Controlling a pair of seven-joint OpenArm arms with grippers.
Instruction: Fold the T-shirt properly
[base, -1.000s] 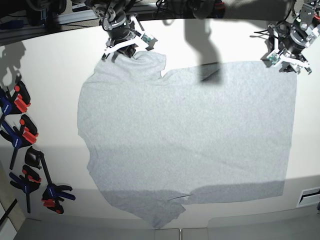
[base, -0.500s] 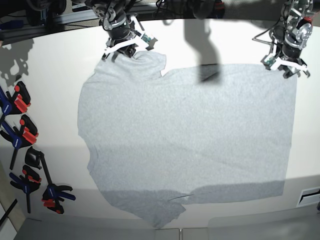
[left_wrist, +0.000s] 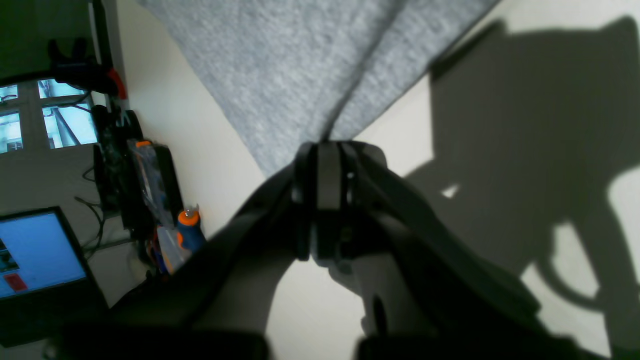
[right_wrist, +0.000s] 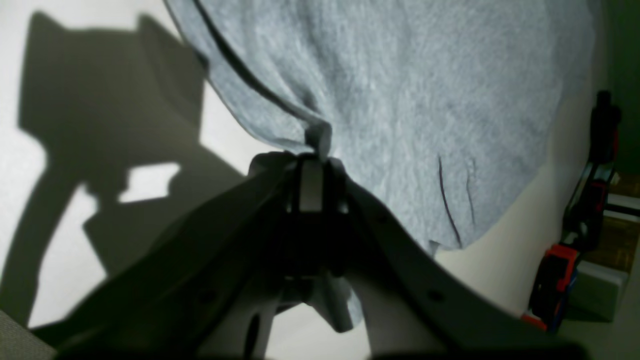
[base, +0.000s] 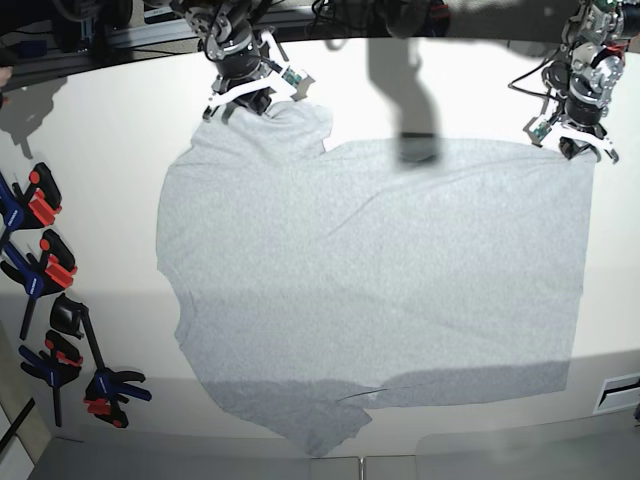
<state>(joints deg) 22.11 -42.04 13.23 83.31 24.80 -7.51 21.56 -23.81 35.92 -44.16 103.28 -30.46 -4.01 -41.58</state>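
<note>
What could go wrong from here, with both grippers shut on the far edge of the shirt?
1. The left gripper pinches only the very corner of the T-shirt; the thin bite may slip when lifted.
2. The right gripper holds a bunched bit of sleeve edge, so the fold may come out uneven or creased.
3. The near sleeve lies rumpled by the table edge and could drag or stay twisted.

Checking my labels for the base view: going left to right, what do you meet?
Clamps → right gripper → T-shirt → left gripper.
</note>
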